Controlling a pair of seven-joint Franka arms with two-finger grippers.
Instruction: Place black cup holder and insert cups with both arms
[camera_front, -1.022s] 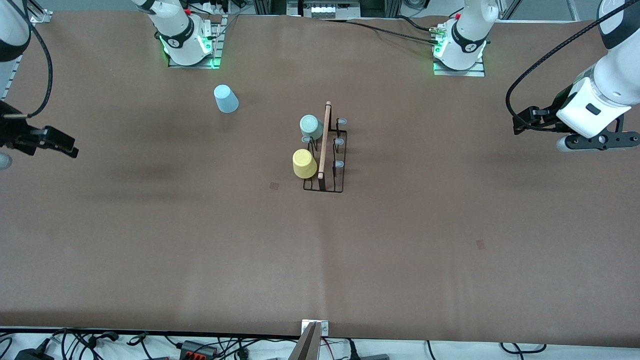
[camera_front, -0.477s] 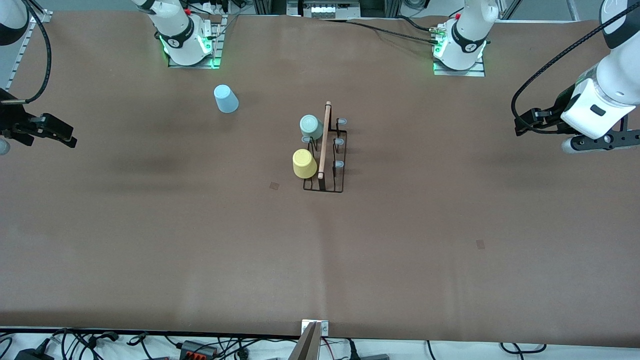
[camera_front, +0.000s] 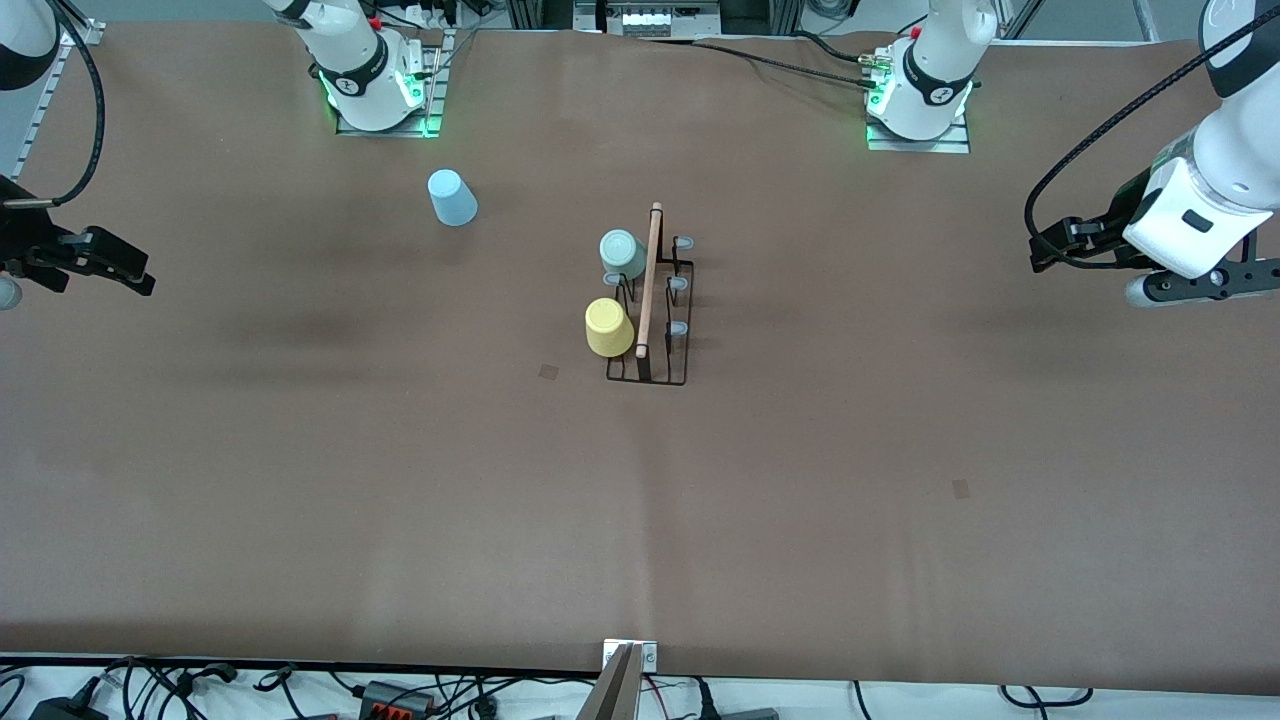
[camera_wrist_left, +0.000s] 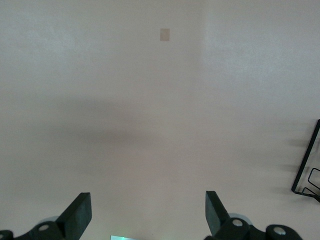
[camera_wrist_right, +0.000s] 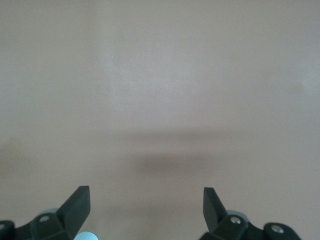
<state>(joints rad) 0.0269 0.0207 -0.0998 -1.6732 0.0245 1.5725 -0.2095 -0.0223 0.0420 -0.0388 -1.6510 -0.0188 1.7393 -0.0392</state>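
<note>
The black cup holder (camera_front: 650, 310), a thin wire rack with a wooden rod handle, stands mid-bench. Three cups: mint (camera_front: 621, 254) and yellow (camera_front: 607, 327) sit upturned on its pegs; the blue one (camera_front: 452, 197) stands apart, toward the right arm's base. Left pincer (camera_wrist_left: 147, 212) and right pincer (camera_wrist_right: 145, 207) hang wide open, empty, over the bench ends.

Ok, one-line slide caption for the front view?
Mint cup and yellow cup on black cup holder; blue cup loose.
</note>
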